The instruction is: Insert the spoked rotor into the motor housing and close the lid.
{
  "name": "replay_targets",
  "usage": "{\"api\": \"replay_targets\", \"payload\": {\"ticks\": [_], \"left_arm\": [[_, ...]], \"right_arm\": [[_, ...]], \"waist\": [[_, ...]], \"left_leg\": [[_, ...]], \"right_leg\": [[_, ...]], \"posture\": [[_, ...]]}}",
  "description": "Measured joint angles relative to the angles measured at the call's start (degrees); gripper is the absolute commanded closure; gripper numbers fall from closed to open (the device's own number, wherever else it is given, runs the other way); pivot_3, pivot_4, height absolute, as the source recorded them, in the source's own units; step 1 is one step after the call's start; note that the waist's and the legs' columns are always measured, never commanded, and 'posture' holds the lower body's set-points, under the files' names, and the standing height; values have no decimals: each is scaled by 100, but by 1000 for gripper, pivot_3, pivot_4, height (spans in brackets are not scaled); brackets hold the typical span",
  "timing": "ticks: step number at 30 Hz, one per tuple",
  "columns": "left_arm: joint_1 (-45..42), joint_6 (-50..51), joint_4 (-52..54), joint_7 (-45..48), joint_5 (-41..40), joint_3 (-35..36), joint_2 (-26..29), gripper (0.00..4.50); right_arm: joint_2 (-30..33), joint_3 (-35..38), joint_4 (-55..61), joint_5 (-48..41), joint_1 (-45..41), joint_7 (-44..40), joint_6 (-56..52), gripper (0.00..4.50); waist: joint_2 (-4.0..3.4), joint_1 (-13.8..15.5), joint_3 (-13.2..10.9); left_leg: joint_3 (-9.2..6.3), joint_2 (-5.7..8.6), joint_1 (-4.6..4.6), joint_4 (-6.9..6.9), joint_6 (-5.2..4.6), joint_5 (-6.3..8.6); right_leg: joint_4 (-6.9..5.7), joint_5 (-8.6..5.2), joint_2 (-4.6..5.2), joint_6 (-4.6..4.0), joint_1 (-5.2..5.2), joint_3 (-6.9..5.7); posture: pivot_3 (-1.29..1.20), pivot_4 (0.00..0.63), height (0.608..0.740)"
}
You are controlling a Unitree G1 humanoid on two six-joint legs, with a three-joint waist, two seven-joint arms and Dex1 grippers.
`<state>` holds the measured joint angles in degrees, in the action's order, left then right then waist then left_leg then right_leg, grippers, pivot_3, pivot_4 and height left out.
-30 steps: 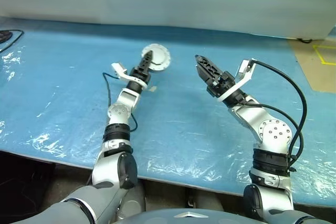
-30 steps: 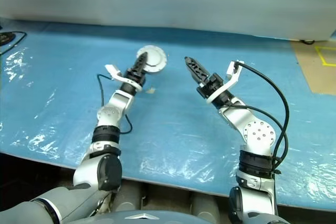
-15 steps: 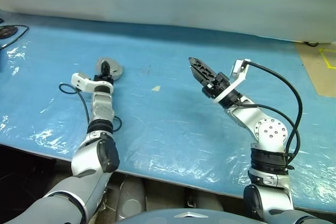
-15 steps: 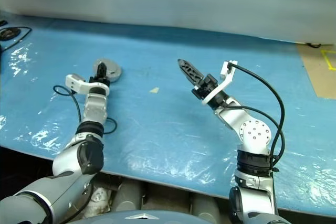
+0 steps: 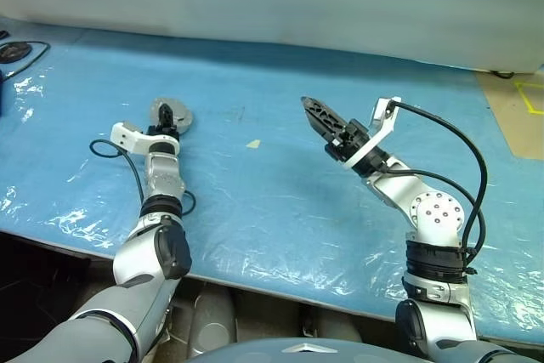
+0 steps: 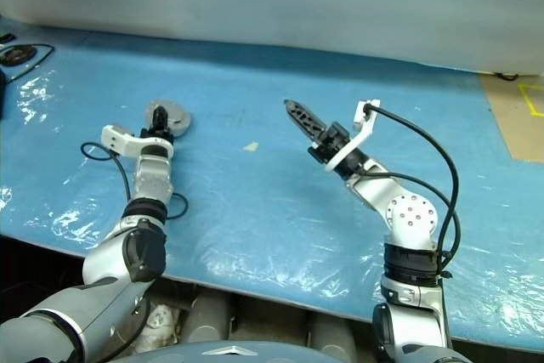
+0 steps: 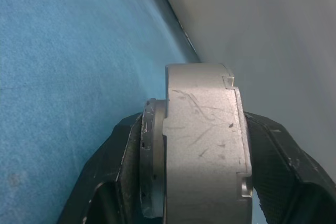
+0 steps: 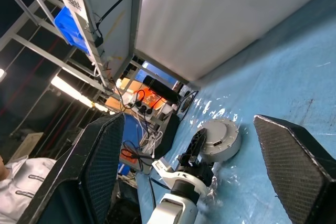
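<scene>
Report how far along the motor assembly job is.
Done: can't confirm the rotor is in or the lid shut. In hand: the left gripper clamps the round silver motor housing low over the blue table. The right gripper hangs open, empty. Left: check insertion and lid.

Both arms silver-grey w/ black joint bands. Black textured fingers (image 8: 102,171). White bracket behind each set of jaws, black cable looping off it. Right arm: round silver plate w/ screws.
</scene>
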<state>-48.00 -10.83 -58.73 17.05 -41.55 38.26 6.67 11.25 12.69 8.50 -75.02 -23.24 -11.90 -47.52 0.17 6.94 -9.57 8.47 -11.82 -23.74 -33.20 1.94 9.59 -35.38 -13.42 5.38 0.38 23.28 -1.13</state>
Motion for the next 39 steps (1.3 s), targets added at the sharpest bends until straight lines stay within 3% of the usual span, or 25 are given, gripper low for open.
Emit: {"api": "replay_targets", "payload": {"ticks": [1,5,7,11,20,24,28,33,38,39], "left_arm": [[0,-9,-2,-6,2,0,0,1700],[5,-246,-27,-136,78,-4,0,711],[36,-634,-51,-332,306,-34,8,711],[114,-1355,-77,-745,799,-150,161,37],[200,-1939,135,-977,1717,-777,478,37],[240,-2114,803,-318,2144,-1452,538,37],[240,-1862,1524,684,2004,-1980,342,37],[640,-1396,2357,1884,1912,-2756,169,37],[1144,-947,2743,2434,1913,-3132,158,37],[1233,-870,2811,2529,1920,-3198,160,11]], "right_arm": [[5,-8,0,28,6,-19,-1,370],[50,-14,0,95,66,-36,-1,325],[57,-19,0,128,70,-43,-1,325],[88,-24,1,207,71,-55,-5,325],[161,-186,4,527,118,-235,-57,325],[290,-270,21,824,174,-358,-52,325],[573,-629,346,1496,360,-703,119,325],[488,-787,511,2441,598,-860,874,325],[667,-684,738,3067,849,-980,1456,325],[766,-685,748,3182,913,-1054,1491,163]], "waist": [[0,0,0],[0,2,0],[0,1,0],[0,7,0],[0,7,0],[0,27,0],[0,19,0],[-1,-13,0],[-1,-21,0],[-1,-21,0]], "left_leg": [[0,0,0,0,0,0],[0,-1,0,0,0,0],[-1,-1,0,1,0,0],[-7,-2,-3,2,0,0],[-9,-1,-2,1,1,0],[-10,0,-8,1,1,0],[-9,0,-8,1,1,0],[2,-2,0,6,0,0],[4,-3,4,8,0,0],[5,-2,4,7,0,0]], "right_leg": [[0,0,0,0,0,0],[0,0,0,0,0,0],[4,0,0,0,-1,0],[8,0,-1,1,-3,-4],[8,0,4,3,-8,-12],[13,0,5,2,-8,-12],[13,0,5,1,-8,-11],[10,-2,5,-2,-5,2],[9,-2,4,-3,-5,14],[10,-2,4,-3,-5,16]], "posture": [[0,150,740],[0,150,740],[0,150,740],[0,150,740],[0,150,740],[0,150,740],[0,150,740],[0,150,740],[0,150,740],[0,150,740]]}}
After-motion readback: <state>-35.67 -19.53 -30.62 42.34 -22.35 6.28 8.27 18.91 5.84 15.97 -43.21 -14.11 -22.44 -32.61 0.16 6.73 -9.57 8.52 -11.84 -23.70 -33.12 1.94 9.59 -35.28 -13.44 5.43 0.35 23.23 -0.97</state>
